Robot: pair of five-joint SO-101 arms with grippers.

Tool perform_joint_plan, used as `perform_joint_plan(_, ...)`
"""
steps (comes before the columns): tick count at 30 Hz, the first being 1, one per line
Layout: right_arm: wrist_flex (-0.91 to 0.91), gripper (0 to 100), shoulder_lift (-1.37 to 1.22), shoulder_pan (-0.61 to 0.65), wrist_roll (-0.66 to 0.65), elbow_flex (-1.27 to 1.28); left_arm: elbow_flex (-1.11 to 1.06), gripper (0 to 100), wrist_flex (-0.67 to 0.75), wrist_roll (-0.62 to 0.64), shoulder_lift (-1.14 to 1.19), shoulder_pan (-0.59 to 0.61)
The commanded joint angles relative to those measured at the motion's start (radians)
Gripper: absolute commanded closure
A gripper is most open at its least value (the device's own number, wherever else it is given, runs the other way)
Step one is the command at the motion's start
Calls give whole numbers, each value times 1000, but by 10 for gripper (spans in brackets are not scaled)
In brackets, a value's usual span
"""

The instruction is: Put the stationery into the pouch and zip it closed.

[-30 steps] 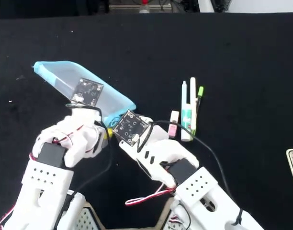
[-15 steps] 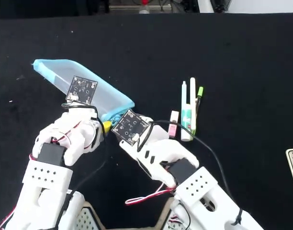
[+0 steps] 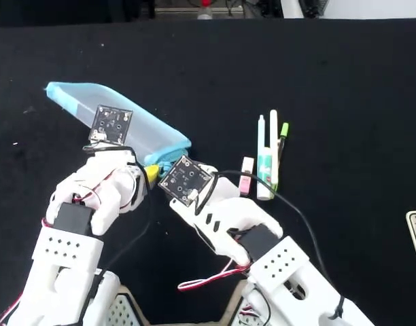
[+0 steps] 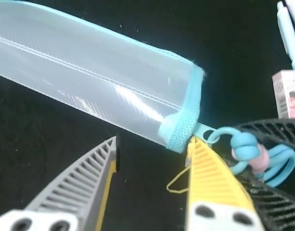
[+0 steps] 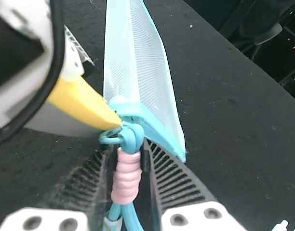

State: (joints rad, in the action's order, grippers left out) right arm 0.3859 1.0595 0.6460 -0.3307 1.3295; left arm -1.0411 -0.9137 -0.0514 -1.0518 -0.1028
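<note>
easing back toward the zip end, the left gripper now sits with jaws apart, its yellow tip nudging the corner of the pouch, which lies just beyond them. the right gripper is clamped on the pull cord, likely anchoring it for unzipping; the pens wait outside.

A: White shells on left arm and right arm, black motor blocks inset?
B: Yes. Red-and-white wires below, black cable over the right. Square black camera boards at both wrists. Ribbed grey finger, yellow finger; black fingers opposite.
</note>
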Motion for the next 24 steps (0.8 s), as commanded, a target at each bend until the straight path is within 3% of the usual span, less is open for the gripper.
perform_joint_plan(1, -23, 988, -2, -8, -12, -10, -1, 770, 35, 34, -14, 13)
perform_joint_plan(16, -23, 988, -2, -8, -12, -7, -4, 765, 61, 58, -25, 4)
perform_joint_plan(24, -23, 988, -2, -6, -12, -7, -39, 764, 15, 52, -203, 4)
